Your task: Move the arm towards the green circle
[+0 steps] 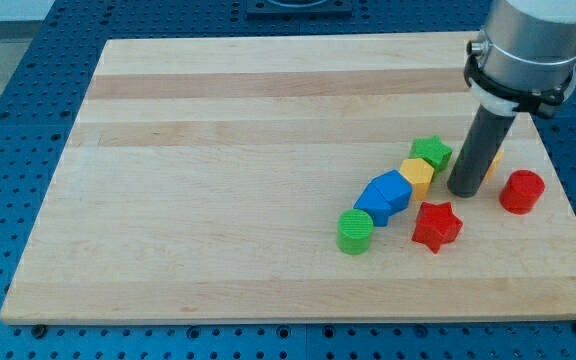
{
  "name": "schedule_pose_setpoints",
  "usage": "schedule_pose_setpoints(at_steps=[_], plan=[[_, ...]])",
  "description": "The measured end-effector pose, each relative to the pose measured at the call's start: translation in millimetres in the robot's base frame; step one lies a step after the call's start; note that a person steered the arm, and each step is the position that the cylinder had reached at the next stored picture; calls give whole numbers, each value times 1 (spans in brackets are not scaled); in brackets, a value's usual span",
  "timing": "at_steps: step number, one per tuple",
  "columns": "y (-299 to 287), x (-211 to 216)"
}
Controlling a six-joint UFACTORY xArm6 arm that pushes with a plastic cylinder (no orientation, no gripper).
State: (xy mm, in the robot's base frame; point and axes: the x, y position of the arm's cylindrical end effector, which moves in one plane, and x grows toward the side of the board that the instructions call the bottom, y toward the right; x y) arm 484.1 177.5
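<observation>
The green circle (355, 231) is a short green cylinder near the board's lower middle-right. My tip (464, 190) rests on the board to the upper right of it, just right of a yellow block (418, 175). A blue block (385, 195) lies between the green circle and the yellow block. A green star (432, 152) sits just left of the rod. A red star (436, 225) lies below and left of my tip.
A red cylinder (521, 191) stands right of my tip. A small orange-yellow piece (495, 157) peeks out behind the rod. The wooden board (218, 180) lies on a blue perforated table (28, 80).
</observation>
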Motion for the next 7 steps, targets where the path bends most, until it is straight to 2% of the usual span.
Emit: schedule_pose_setpoints(at_steps=[2,5,7], plan=[[-2,16],[4,78],[-5,92]])
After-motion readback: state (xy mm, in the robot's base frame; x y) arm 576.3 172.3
